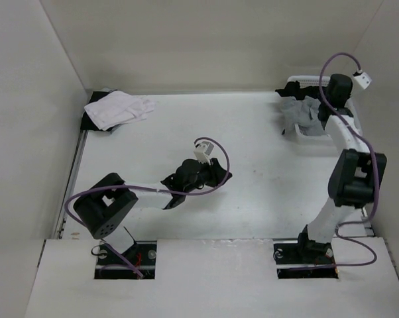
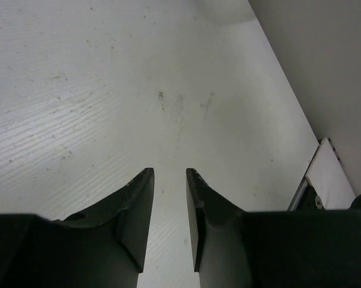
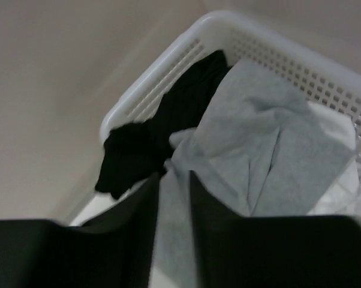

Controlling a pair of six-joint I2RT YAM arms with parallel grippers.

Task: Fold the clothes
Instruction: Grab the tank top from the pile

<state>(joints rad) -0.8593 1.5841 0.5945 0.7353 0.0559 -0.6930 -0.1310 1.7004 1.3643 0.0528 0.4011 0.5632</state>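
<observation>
The clothes (image 3: 270, 150), a grey knit garment, lie bunched in a white basket (image 3: 168, 66) at the table's far right. My right gripper (image 3: 174, 177) hovers over that basket, and nothing fills the narrow gap between its fingers. In the top view the right gripper (image 1: 329, 93) hangs over the basket (image 1: 305, 138) with the grey clothes (image 1: 297, 111) bunched below it. My left gripper (image 2: 170, 173) hovers over the bare table with a narrow gap and nothing between its fingers; from above, the left gripper (image 1: 223, 175) sits near the table's middle.
A black garment (image 3: 144, 144) drapes over the basket's rim beside the grey one. A folded white cloth (image 1: 116, 108) rests on a dark piece (image 1: 97, 124) at the far left corner. Walls close in the table on the left, back and right.
</observation>
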